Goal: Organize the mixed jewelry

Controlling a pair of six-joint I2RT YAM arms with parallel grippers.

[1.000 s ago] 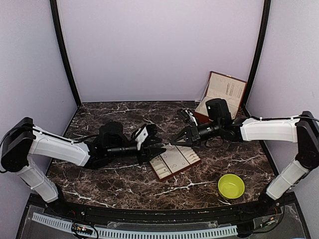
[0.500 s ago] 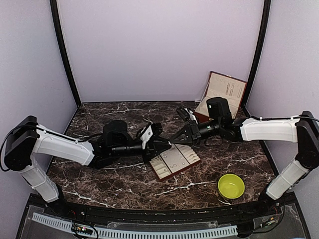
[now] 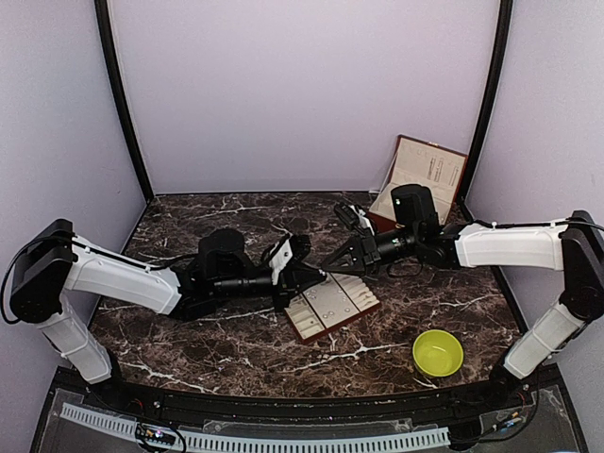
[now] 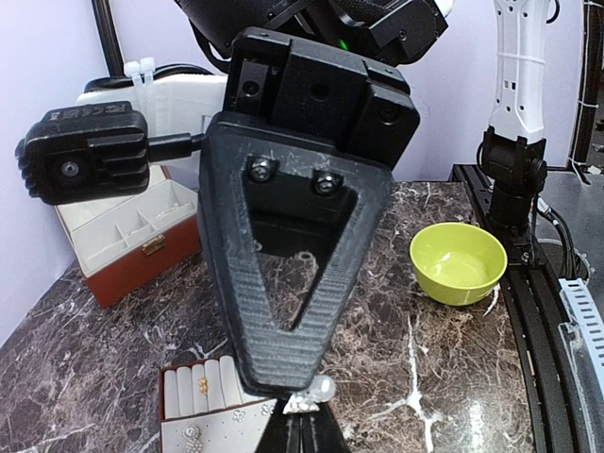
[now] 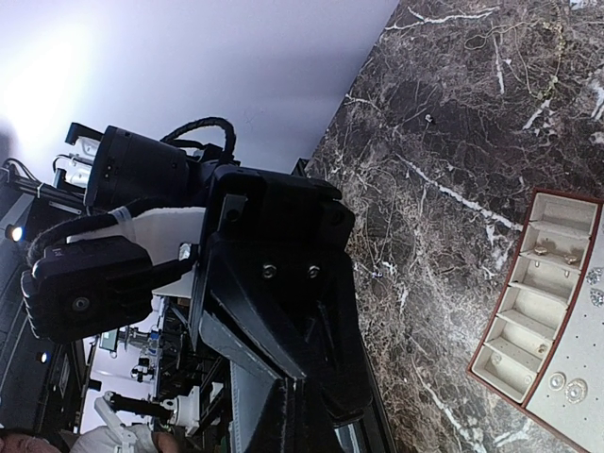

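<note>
Silvery stud (image 4: 324,385) by the tray (image 4: 162,401); left jaws have just narrowed to a pinch on it (right jaws closed too, tips touching); handover seems under way.

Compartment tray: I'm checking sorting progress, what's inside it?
The tray holds silvery studs and small pieces in its slots; the left gripper hides its far corner.

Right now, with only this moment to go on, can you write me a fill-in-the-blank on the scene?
The round yellow-green bowl sits nearest the ___ arm's base. The reddish-brown box with cream lining has its lid ___. The left hand and right hand, tips close together by the cream-lined compartment tray, are both ___.
Missing: right; open; shut.
</note>
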